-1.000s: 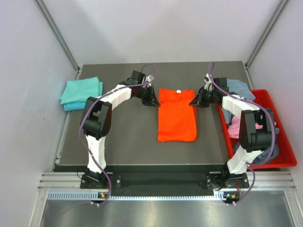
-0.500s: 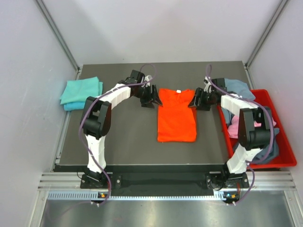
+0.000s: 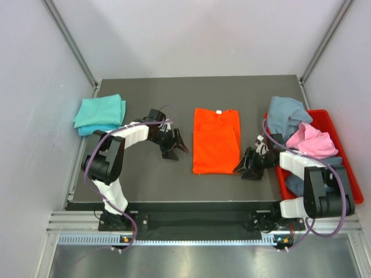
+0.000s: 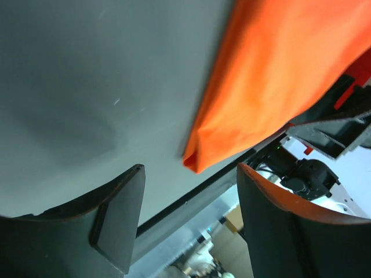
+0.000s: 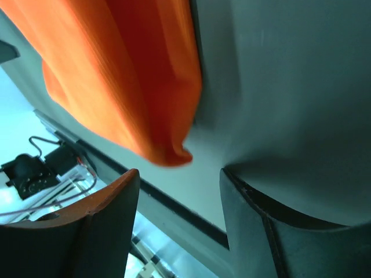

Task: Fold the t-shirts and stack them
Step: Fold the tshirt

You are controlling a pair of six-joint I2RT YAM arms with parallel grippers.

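My top camera looks down from high behind the near edge over the whole dark grey bench [image 3: 139, 179]. Both wrist cameras sit close and low, sharing near corners of the flat bright orange cloth t-shirt [image 3: 216, 141].

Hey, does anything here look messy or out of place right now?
Mostly tidy. The grey-blue shirt spills out over the far corner of the red bin onto the table, and the pink shirt sits in a loose heap. The orange shirt lies flat and straight.
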